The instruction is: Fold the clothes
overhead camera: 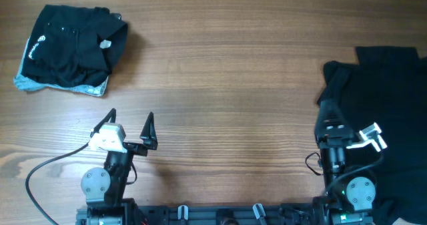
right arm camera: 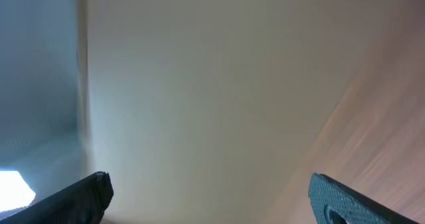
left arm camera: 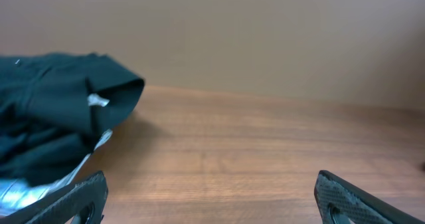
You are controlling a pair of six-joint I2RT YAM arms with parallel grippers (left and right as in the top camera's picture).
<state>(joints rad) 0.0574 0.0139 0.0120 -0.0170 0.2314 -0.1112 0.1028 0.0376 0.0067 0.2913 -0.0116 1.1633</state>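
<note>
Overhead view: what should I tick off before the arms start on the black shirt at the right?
1. Left claw open and empty: ok.
2. Right claw open and empty: ok, by its wrist view.
3. Shirt fully in frame: not ok, it runs off the right edge.
4. Shirt lying flat: cannot tell; its left edge looks bunched.
5. Folded pile out of the way: ok, far left corner of the table.

One table (overhead camera: 227, 71) holds two lots of black clothes: a folded pile (overhead camera: 67, 48) and a shirt (overhead camera: 393, 98). The left gripper (overhead camera: 131, 113) and right gripper (right arm camera: 209, 187) make two.
</note>
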